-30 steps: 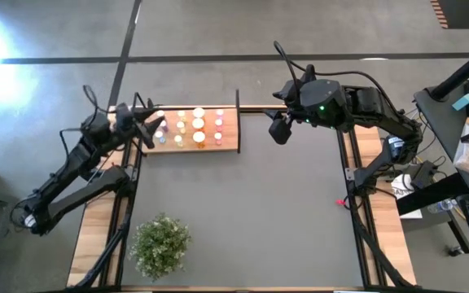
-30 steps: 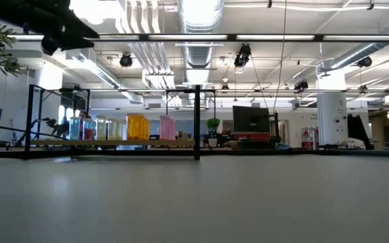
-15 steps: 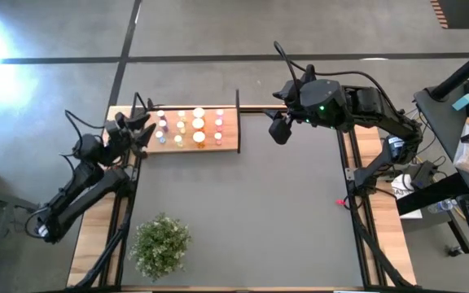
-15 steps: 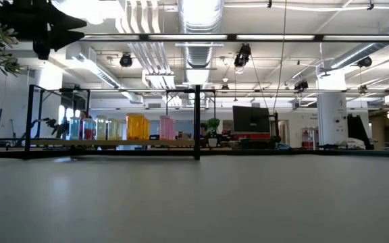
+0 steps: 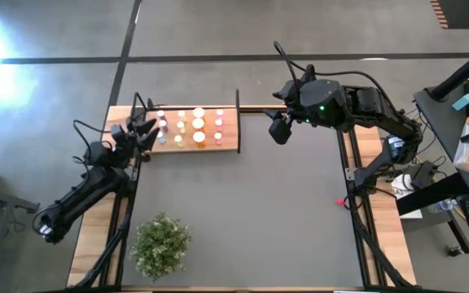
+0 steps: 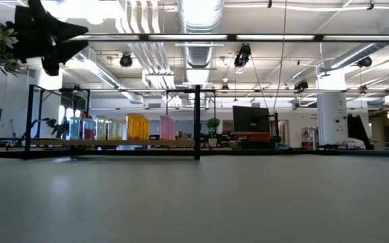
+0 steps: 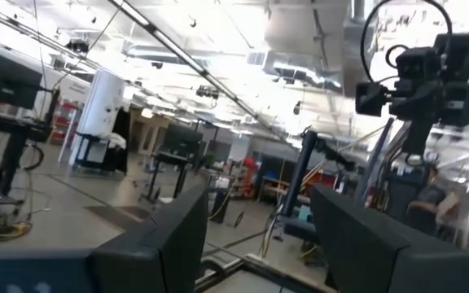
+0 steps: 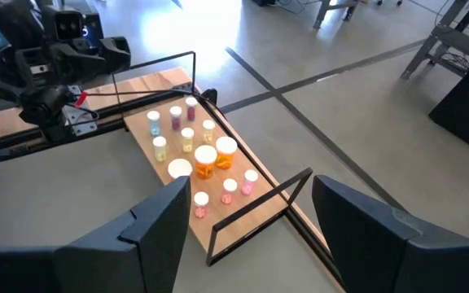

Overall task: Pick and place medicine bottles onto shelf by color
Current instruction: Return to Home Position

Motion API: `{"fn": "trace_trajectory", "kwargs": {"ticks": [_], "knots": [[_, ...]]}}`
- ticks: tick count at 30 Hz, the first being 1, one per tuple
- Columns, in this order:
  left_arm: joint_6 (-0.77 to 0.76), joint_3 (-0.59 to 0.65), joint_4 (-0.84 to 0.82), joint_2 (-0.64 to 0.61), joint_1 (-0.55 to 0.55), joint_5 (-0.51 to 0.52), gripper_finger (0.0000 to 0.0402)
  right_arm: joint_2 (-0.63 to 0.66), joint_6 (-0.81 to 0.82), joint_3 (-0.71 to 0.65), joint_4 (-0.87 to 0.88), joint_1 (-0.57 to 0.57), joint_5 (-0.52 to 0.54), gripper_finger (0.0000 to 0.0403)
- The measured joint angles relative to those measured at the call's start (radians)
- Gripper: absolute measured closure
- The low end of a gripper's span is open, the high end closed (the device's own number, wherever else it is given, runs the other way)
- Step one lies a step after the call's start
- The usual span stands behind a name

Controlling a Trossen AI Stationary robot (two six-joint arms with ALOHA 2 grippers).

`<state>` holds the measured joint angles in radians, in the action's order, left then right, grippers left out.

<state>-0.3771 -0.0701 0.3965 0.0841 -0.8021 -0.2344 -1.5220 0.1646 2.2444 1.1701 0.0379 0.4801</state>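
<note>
In the high view, the medicine bottles (image 5: 190, 128) are being carried in rows by the shelf (image 5: 229, 134), which is lying at the far edge of the dark surface (image 5: 251, 212). The left gripper (image 5: 145, 132) is being held just beside the shelf's left end, and the right gripper (image 5: 280, 129) is being held off the shelf's right end, apart from it. A green plant (image 5: 161, 244) is being shown well apart from the shelf, on the near side of the surface. In the low view, the bottles are being seen upright in a line on the shelf, between its black rods (image 6: 196, 125), and the left gripper is being held high above the shelf's left end. In the left wrist view, the left fingers (image 7: 161, 244) are being held wide apart with nothing between them, and the other arm, part of the table's frame and the room are being shown beyond. In the right wrist view, the right fingers (image 8: 161, 236) are being held apart and empty. The shelf is being seen beyond them, with orange and pink bottles among those standing on it.
</note>
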Motion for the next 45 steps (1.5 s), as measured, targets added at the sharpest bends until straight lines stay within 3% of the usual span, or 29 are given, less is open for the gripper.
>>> {"fn": "trace_trajectory", "kwargs": {"ticks": [12, 17, 45], "knots": [[-0.036, 0.061, 0.038, 0.002, 0.0, -0.024, 0.02, 0.0, 0.0, 0.0, 0.0, 0.0, 0.0, 0.0154], [-0.036, 0.062, -0.025, 0.012, 0.0, -0.031, 0.02, 0.0, 0.0, 0.0, 0.0, 0.0, 0.0, 0.0154], [-0.035, 0.064, -0.015, 0.076, -0.001, -0.031, 0.02, 0.0, 0.0, 0.0, 0.0, 0.0, 0.0, 0.0154]]}}
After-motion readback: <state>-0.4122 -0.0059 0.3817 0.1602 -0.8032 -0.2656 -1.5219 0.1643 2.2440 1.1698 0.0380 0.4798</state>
